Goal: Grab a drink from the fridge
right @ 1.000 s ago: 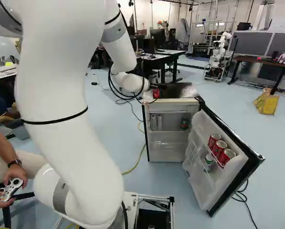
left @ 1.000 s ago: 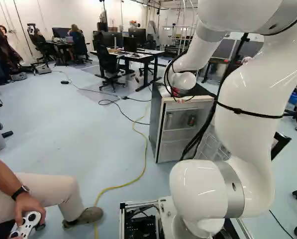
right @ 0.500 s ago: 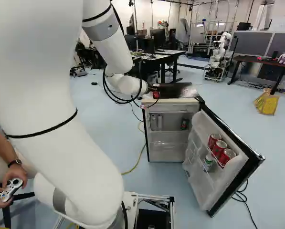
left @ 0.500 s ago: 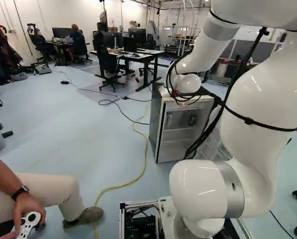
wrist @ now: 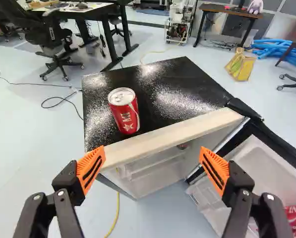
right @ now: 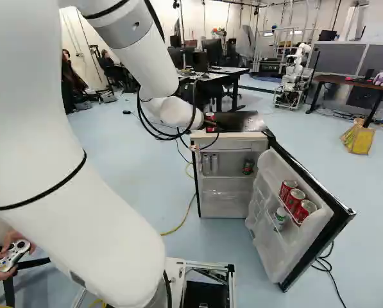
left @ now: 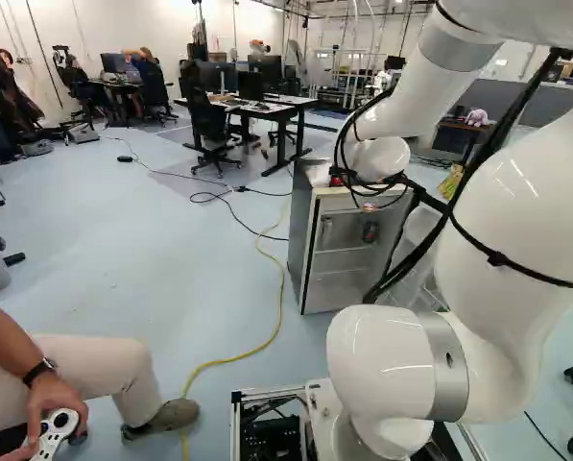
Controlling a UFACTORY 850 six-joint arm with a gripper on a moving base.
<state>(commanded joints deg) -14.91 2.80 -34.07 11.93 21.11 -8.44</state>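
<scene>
In the right base view my gripper [right: 212,124] is small beside the front of the fridge top, partly hidden by the wrist and cables. The wrist view shows the gripper [wrist: 152,166] open and empty, its orange pads wide apart. Ahead of it, a red can [wrist: 124,111] stands upright on the black fridge top [wrist: 162,84], nearer the left finger's side and not touched. The fridge door [right: 313,212] hangs open, with several red cans [right: 294,199] and a green-and-white bottle [right: 280,217] in its racks. On an inside shelf are two pale cans [right: 210,164] and a dark can [right: 248,167].
A seated person holding a controller [left: 54,434] is close at the left of the left base view. A yellow cable [left: 276,317] runs over the floor beside the fridge. Desks [left: 257,108], another robot [right: 296,74] and a yellow bag [wrist: 241,64] stand farther back.
The arm has bent and shifted, its upper links moving right in the left base view and left in the right base view. Its wrist has moved slightly right and lower in the left base view.
</scene>
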